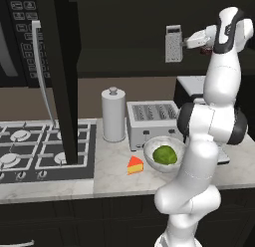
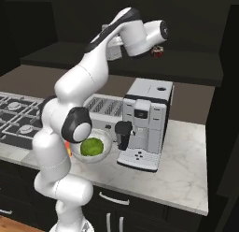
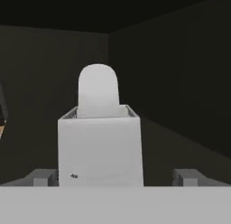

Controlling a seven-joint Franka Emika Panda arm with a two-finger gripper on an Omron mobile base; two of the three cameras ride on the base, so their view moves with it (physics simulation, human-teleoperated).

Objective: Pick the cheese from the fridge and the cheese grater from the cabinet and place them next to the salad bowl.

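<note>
The grey cheese grater (image 1: pixel 173 43) stands upright on the shelf inside the dark upper cabinet (image 1: pixel 124 22). My gripper (image 1: pixel 185 42) is level with it on its right and is open. In the hand view the cheese grater (image 3: pixel 99 146) sits between the two spread fingertips (image 3: pixel 43 177), with a gap only on the right. The cabinet door (image 1: pixel 62 76) hangs open over the stove. The cheese (image 1: pixel 135 165) lies on the marble counter, just left of the salad bowl (image 1: pixel 163 154) with its green leafy ball. The fridge is out of view.
A silver toaster (image 1: pixel 152 121) and a white canister (image 1: pixel 113 114) stand behind the bowl. A coffee machine (image 2: pixel 144 123) is on the right and the gas stove (image 1: pixel 30 146) on the left. A small dark-red object (image 2: pixel 157 51) sits in the cabinet beside my arm.
</note>
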